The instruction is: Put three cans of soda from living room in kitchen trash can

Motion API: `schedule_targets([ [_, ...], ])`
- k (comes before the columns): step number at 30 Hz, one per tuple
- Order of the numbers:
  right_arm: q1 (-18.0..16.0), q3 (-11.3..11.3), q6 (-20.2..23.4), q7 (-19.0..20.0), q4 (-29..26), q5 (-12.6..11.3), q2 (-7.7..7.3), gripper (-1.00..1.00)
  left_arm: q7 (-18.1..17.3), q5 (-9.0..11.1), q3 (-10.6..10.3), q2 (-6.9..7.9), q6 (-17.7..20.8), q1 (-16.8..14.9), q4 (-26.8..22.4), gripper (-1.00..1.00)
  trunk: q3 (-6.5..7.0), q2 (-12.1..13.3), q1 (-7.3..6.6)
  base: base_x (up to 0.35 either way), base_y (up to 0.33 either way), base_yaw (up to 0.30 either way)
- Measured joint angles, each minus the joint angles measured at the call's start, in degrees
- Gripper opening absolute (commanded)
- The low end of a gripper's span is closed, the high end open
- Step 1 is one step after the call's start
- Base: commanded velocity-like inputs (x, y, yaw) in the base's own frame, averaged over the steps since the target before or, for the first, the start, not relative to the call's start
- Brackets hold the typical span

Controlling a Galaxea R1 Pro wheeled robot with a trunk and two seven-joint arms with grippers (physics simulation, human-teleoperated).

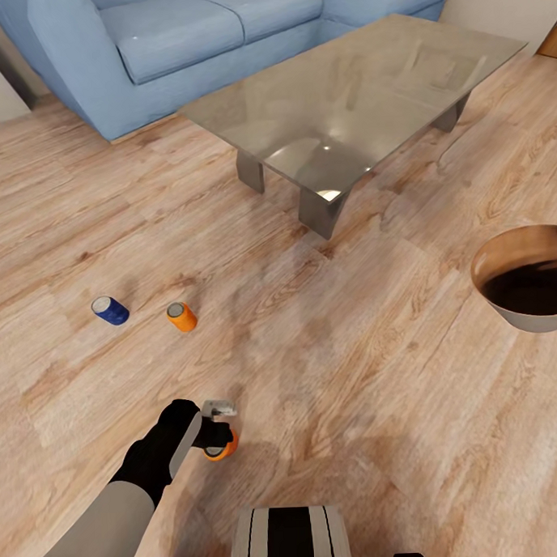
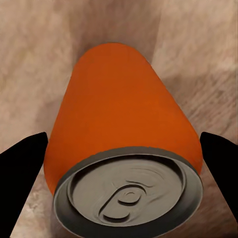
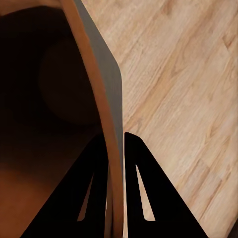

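Left wrist view shows spread fingers (image 2: 22, 173) flanking a light, slippery orange can (image 2: 121, 124); right fingers (image 3: 91, 193) pinch the trash can (image 3: 99, 99) rim.

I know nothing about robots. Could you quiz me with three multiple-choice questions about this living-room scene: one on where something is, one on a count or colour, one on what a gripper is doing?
1. Where does the dark blue can lie?
A. On the wood floor
B. On the coffee table
C. On the sofa

2. How many orange cans show?
A. One
B. Two
C. Three

3. What does the right gripper pinch?
A. A can
B. Nothing
C. The trash can's rim

Answers: 1 A, it lies on the planks beside an orange can. 2 B, that one plus the can between the left gripper's fingers. 3 C, the fingers straddle the wall.
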Motion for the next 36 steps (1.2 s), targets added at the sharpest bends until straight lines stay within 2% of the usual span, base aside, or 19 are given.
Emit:
schedule_targets([
  [8, 0.0, 0.0, 0.0, 0.0, 0.0, 0.0, 0.08, -1.0, -0.1, 0.1, 0.0, -0.04, 0.1, 0.0, 0.0, -1.0, 0.0, 0.0, 0.0, 0.0, 0.0, 0.0],
  [36, 0.1, 0.0, 0.0, 0.0, 0.4, 0.1, 0.21, -1.0, -0.3, 0.2, 0.1, -0.04, 0.8, -0.1, 0.0, -1.0, 6.2, 0.4, -0.73, 0.0, 0.0, 0.0],
])
